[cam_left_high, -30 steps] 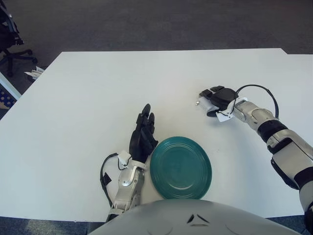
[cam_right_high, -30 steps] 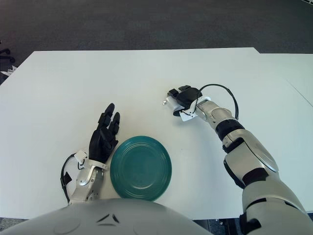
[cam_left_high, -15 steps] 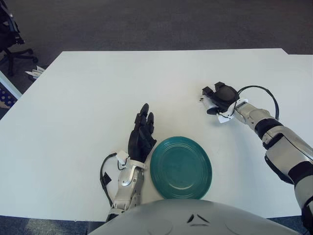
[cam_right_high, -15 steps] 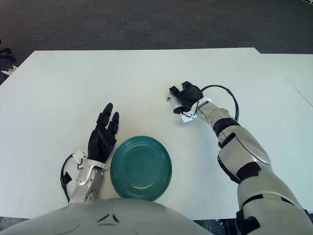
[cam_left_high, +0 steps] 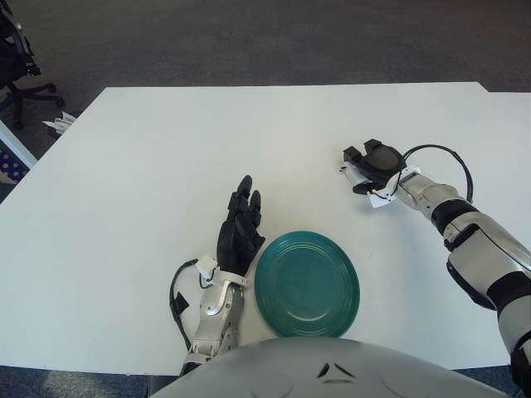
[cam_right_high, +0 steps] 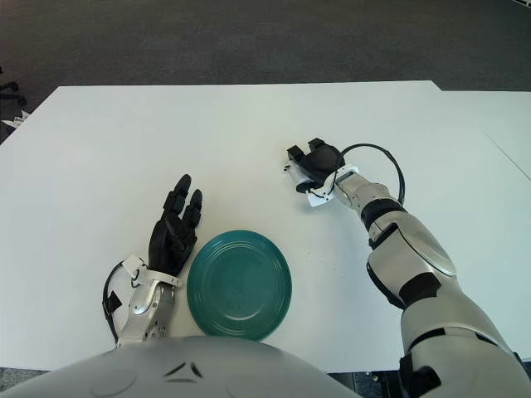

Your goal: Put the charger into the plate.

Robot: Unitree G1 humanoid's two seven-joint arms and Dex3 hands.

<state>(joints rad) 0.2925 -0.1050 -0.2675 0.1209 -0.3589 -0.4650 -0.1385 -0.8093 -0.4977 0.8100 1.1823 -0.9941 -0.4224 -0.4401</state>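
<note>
A teal plate [cam_left_high: 307, 283] lies empty near the table's front edge. The white charger [cam_left_high: 352, 172] is at the middle right of the table, mostly hidden under my right hand [cam_left_high: 362, 166]. That hand's dark fingers are curled over it, so only a white corner shows on the left. I cannot tell whether the charger is off the table. The hand is well behind and to the right of the plate. My left hand [cam_left_high: 241, 229] shows just left of the plate, fingers straight and spread, holding nothing.
The white table [cam_left_high: 166, 149] stretches wide to the left and back. Past its left edge are an office chair [cam_left_high: 17, 62] and some small white papers [cam_left_high: 58, 124]. Dark carpet lies beyond the far edge.
Over the last second my right hand shifted slightly back and right, turned, and its fingers closed tighter over the charger. The left hand and plate have hardly moved.
</note>
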